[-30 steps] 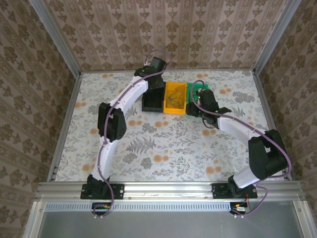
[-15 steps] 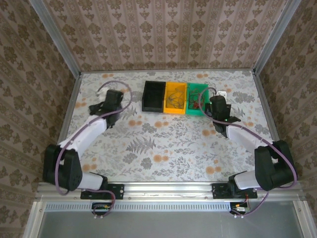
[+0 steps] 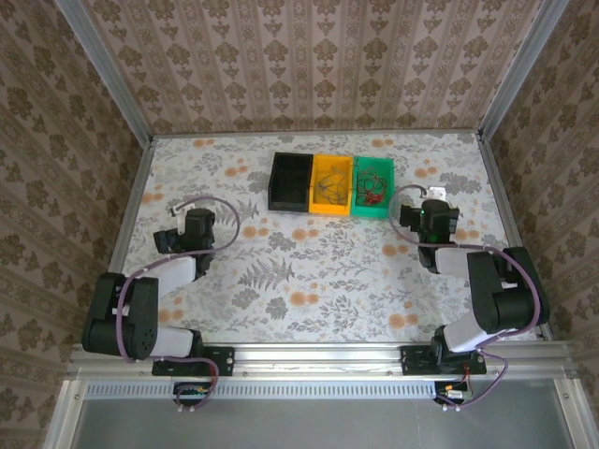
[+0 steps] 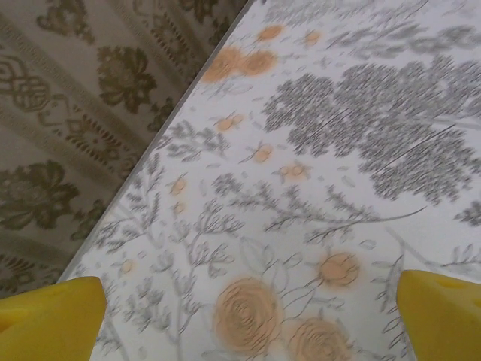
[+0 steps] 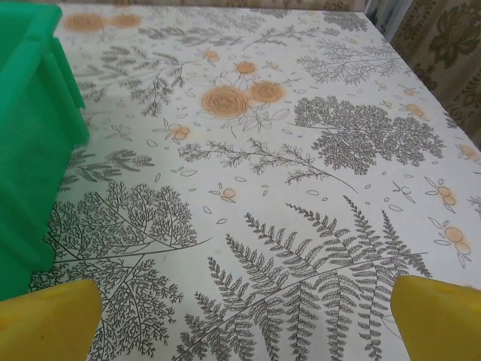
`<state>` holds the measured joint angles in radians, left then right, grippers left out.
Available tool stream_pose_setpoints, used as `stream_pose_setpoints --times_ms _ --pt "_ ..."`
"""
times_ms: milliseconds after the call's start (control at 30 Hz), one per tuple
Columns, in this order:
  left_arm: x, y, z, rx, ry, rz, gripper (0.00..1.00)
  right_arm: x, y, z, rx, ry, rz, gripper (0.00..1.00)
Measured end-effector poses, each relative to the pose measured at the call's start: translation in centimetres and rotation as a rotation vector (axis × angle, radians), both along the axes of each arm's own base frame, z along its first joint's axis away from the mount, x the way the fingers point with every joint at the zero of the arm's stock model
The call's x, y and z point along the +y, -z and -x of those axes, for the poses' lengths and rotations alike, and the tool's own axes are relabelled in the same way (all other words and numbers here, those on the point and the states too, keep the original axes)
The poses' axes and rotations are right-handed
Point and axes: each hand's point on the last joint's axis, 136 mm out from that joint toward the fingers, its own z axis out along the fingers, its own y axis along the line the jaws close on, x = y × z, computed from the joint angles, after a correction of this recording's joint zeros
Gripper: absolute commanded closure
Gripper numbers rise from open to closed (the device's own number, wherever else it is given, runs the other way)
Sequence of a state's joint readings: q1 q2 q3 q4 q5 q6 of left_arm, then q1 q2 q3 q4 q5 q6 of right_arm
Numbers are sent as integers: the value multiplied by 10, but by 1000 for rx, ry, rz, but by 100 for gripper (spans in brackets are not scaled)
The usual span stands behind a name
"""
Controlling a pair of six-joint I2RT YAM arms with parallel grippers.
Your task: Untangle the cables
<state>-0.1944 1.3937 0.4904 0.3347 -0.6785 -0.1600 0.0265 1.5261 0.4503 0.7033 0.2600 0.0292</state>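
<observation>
The cables lie in the bins at the back of the table. Thin dark wires (image 3: 329,193) sit in the yellow bin (image 3: 331,165), and thin red wires (image 3: 372,187) sit in the green bin (image 3: 374,210). My left gripper (image 3: 192,224) hovers over the left side of the table, far from the bins. In the left wrist view this gripper (image 4: 244,323) is open, with bare tablecloth between its yellow fingertips (image 4: 45,316). My right gripper (image 3: 435,217) is just right of the green bin (image 5: 30,135). It is open (image 5: 240,323) with nothing between its fingertips (image 5: 440,320).
A black bin (image 3: 290,202) stands left of the yellow one; what is inside it is too dark to tell. The metal frame rail (image 3: 131,220) and patterned wall run along the table's left edge, close to my left gripper. Both arms are folded back near their bases.
Both arms have pulled away from the bins, the left one swinging far left. Both grippers have opened wide.
</observation>
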Motion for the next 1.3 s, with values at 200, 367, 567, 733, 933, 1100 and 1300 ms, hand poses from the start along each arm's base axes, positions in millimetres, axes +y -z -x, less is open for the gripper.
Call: stream_pose_setpoints --times_ms 200,367,567,733,933,1100,1300 --pt "5 -8 -26 -44 32 43 0 18 0 -1 -35 -106 -54 0" --pt "12 -13 -34 -83 54 63 0 24 -6 -4 -64 -136 -66 0" --pt "4 -7 -40 -114 128 51 0 25 -8 -5 -70 -142 -69 0" --pt "-12 -9 -46 -147 229 61 0 25 -8 -5 -71 -143 -69 0" --pt "-23 11 -36 -151 316 85 0 25 -9 -5 -75 -143 -68 0" --pt "-20 7 -39 -178 330 103 0 25 -10 -6 -80 -143 -68 0" --pt "-22 4 -41 -193 346 110 0 24 -9 -5 -77 -141 -69 0"
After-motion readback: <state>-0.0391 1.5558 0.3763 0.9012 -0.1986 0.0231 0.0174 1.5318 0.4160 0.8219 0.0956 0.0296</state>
